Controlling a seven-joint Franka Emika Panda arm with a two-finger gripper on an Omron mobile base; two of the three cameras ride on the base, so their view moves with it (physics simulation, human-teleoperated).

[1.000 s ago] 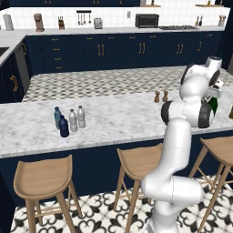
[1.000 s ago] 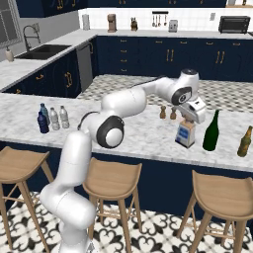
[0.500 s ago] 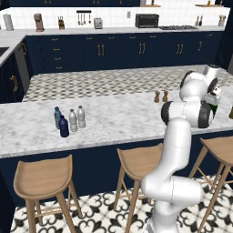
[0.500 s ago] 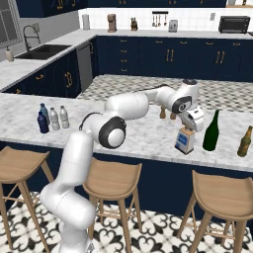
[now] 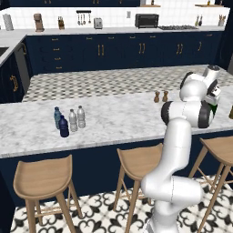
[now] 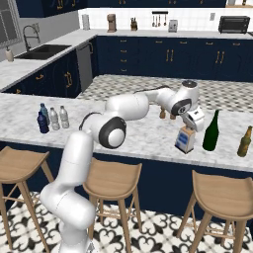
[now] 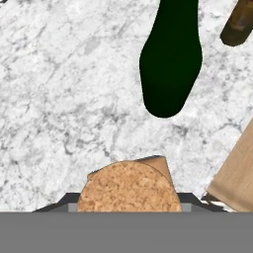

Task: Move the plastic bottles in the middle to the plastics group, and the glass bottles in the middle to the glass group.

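over the last second the arm's hand has come down — in the right base view the tool point(image 6: 189, 132) and the square glass bottle point(image 6: 185, 139) closed in it, earlier carried clear above the marble tabletop point(image 6: 143, 136), now sit low, the bottle's base at or just above the surface; actual contact cannot be judged. the bottle is about as close to the green wine bottle point(image 6: 212, 131) as before, just beside it, the two apart. in the left base view the wrist point(image 5: 210, 89) has dropped lower than a second ago, its white housing now in front of the wine bottle, and the forearm leans lower over the tabletop edge.
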